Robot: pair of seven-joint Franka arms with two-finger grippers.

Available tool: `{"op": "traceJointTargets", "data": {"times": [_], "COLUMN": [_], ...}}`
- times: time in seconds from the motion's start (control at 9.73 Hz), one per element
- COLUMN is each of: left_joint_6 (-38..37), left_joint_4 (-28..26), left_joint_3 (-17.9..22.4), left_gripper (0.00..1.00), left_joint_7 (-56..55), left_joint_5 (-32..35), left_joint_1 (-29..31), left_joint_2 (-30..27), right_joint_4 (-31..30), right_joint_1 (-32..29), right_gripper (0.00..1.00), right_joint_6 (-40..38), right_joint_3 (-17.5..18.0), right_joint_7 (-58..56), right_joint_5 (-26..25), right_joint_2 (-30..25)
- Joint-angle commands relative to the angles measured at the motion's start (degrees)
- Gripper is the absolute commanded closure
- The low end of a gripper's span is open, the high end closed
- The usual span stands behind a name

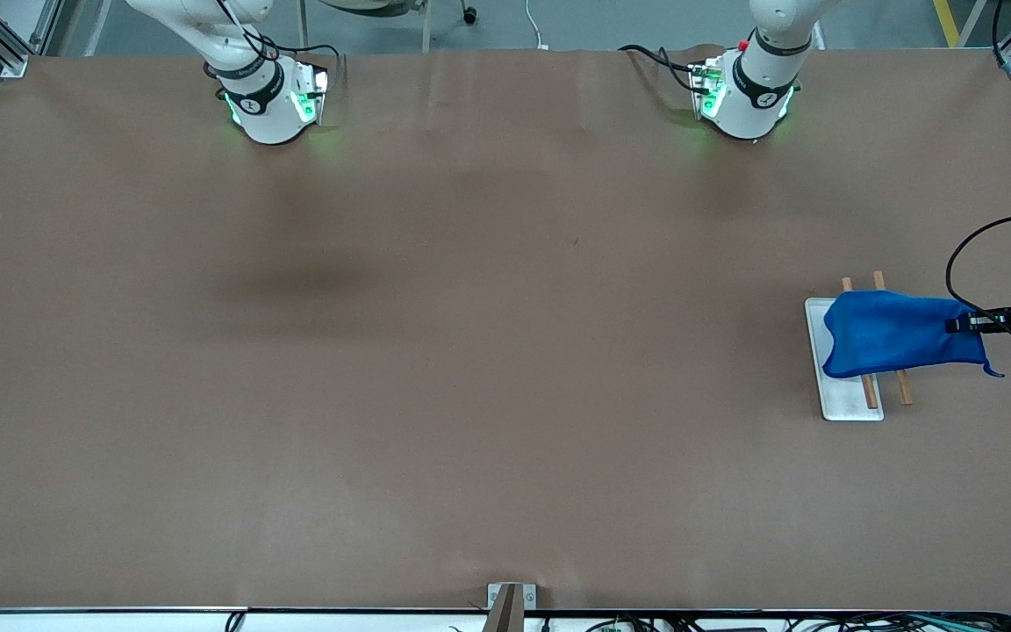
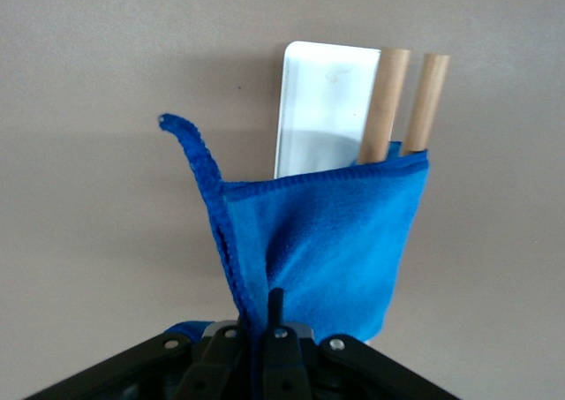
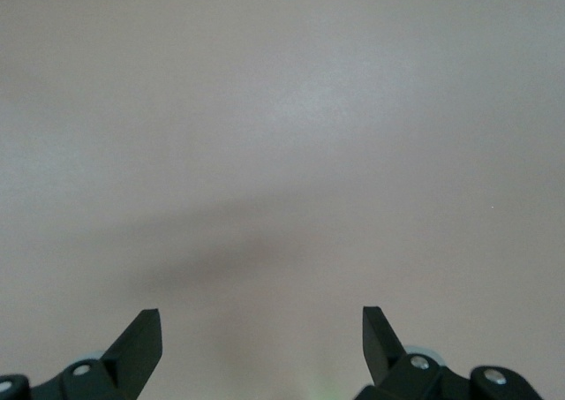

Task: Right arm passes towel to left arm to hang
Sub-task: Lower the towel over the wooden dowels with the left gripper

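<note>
The left arm's black two-finger gripper (image 1: 962,324) is reaching almost straight down at the table's left-arm end, its fingers pinched closed on an edge of the small bright blue rectangular towel (image 1: 896,333). The towel is draping over two brown wooden rods (image 1: 903,386) standing above a white rectangular base plate (image 1: 848,404), toward 9 o'clock from that gripper in the front view. The right arm's black gripper (image 3: 262,334) is waiting above bare brown table (image 3: 282,109), its fingers spread wide and holding nothing.

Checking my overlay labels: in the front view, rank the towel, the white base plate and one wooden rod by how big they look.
1. towel, held shut in the left gripper, draped over the rods.
2. white base plate, partly hidden under the towel.
3. wooden rod, thin, mostly covered.
Towel versus plate is unsure: the towel sits higher and hides part of the plate.
</note>
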Motion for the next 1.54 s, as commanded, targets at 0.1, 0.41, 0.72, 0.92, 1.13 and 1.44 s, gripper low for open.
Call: {"op": "traceJointTargets", "data": {"times": [0.1,0.41,0.72,0.92,1.13,1.44], "left_joint_6": [2.9,3.5,3.0,2.2,-0.3,-2.9], "left_joint_4": [-0.6,-0.5,-0.3,0.1,0.5,1.4], "left_joint_3": [-0.3,-0.3,-1.2,-4.5,-8.8,-13.6], "left_gripper": [0.86,0.64,0.00,0.00,0.00,0.00], "left_joint_7": [1.3,1.8,1.4,-2.5,-9.7,-11.7], "left_joint_5": [1.1,2.7,2.7,2.5,2.7,2.8], "left_joint_1": [1.4,2.8,2.6,2.4,2.4,2.5], "left_joint_2": [3.3,4.0,1.9,-1.2,-4.9,-10.8], "right_joint_4": [0.5,0.5,0.5,0.5,0.5,0.5], "right_joint_1": [0.0,-0.2,-0.2,-0.3,-0.3,-0.3], "right_gripper": [0.00,0.00,0.00,0.00,0.00,0.00], "right_joint_6": [-0.5,-0.4,-0.6,-0.5,-0.7,0.7], "right_joint_3": [0.3,0.3,0.3,0.3,0.3,0.3], "right_joint_7": [0.2,0.3,0.3,0.3,0.3,-0.1], "right_joint_5": [-0.9,-0.8,-0.7,-0.7,-0.7,-0.4], "right_joint_2": [0.0,0.0,0.0,0.0,0.0,0.0]}}
